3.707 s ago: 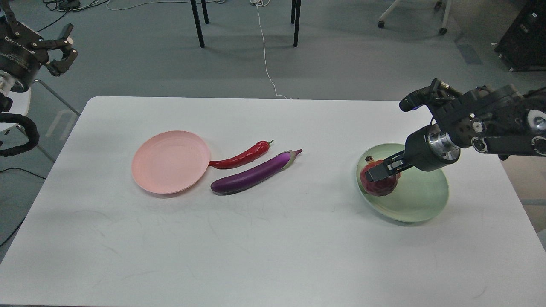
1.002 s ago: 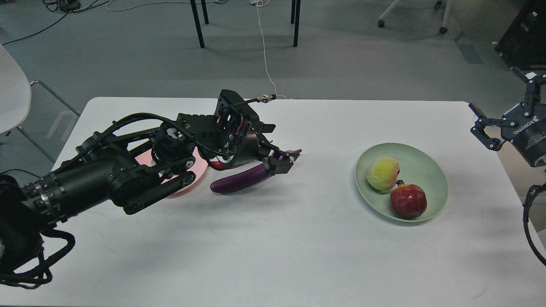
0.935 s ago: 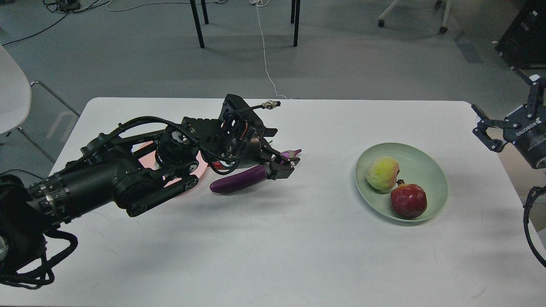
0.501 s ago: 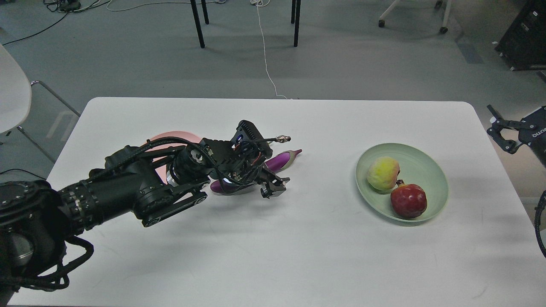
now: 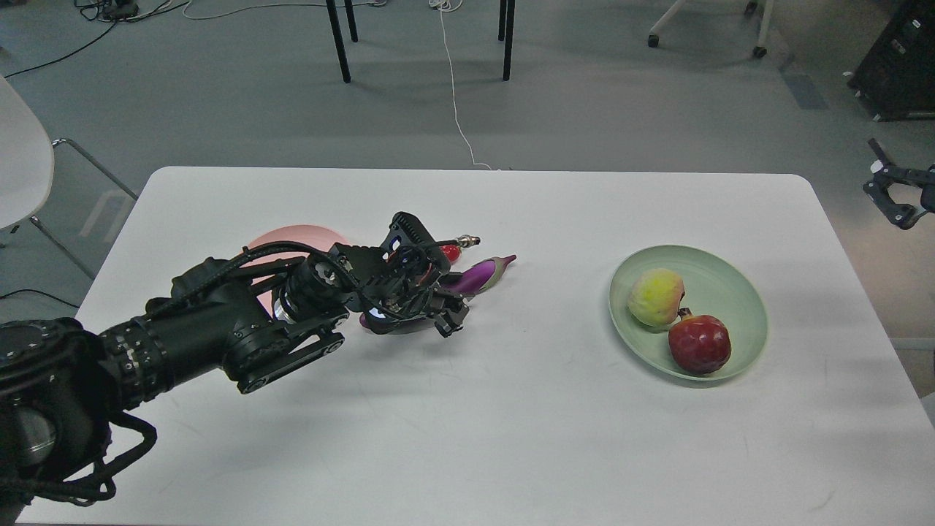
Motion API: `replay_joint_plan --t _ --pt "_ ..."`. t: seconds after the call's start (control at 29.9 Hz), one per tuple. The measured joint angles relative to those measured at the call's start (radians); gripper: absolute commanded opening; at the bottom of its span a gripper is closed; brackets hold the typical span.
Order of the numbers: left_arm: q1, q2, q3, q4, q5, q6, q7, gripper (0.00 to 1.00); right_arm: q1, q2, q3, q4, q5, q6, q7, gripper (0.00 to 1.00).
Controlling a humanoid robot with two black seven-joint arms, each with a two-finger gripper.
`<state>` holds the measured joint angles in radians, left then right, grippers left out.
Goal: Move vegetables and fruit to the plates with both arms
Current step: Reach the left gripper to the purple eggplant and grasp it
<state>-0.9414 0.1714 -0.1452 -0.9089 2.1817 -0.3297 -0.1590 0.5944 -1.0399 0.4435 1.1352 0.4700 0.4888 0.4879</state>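
Note:
The purple eggplant [image 5: 480,273] lies on the table, right of the pale pink plate [image 5: 294,236], with its middle hidden under my left gripper [image 5: 443,310]. That gripper is down over the eggplant's middle, one finger on its near side; its closure does not show. Only a red bit of the chili pepper [image 5: 451,253] shows behind the gripper. The pale green plate [image 5: 738,288] holds the peach-like fruit [image 5: 655,296] and the pomegranate [image 5: 699,343]. My right gripper [image 5: 892,191] hangs open and empty off the table's right edge.
My left arm [image 5: 219,332] lies across most of the pink plate. The white table [image 5: 511,424] has bare surface in the middle and front. Chair legs [image 5: 340,40] and a white cable [image 5: 456,109] are on the floor behind.
The right gripper let go of the pomegranate on the green plate and withdrew to the right edge. The left arm came in over the pink plate and lowered its gripper onto the eggplant.

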Motion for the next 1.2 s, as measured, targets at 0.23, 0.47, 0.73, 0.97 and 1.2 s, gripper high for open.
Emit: replay_joint_plan --t 0.23,0.47,0.73,0.97,1.2 --pt "0.000 -0.005 0.000 0.002 0.000 -0.002 0.004 0.30 0.000 -0.011 0.001 -0.001 0.000 0.000 0.000 0.99" --pt "0.004 -0.004 -0.002 0.016 0.000 0.000 0.007 0.16 0.000 -0.014 0.001 -0.001 0.000 0.000 0.001 0.99" --pt "0.003 -0.004 -0.011 0.018 0.000 0.001 0.006 0.09 0.001 -0.014 0.004 -0.003 0.000 0.000 0.001 0.99" --pt "0.002 -0.006 -0.020 0.015 -0.018 0.000 0.048 0.08 0.001 -0.014 0.019 -0.011 0.001 0.000 0.001 0.99" --pt "-0.013 -0.004 -0.021 -0.013 -0.157 0.001 0.141 0.06 -0.001 -0.014 0.068 -0.020 0.001 0.000 0.001 0.99"
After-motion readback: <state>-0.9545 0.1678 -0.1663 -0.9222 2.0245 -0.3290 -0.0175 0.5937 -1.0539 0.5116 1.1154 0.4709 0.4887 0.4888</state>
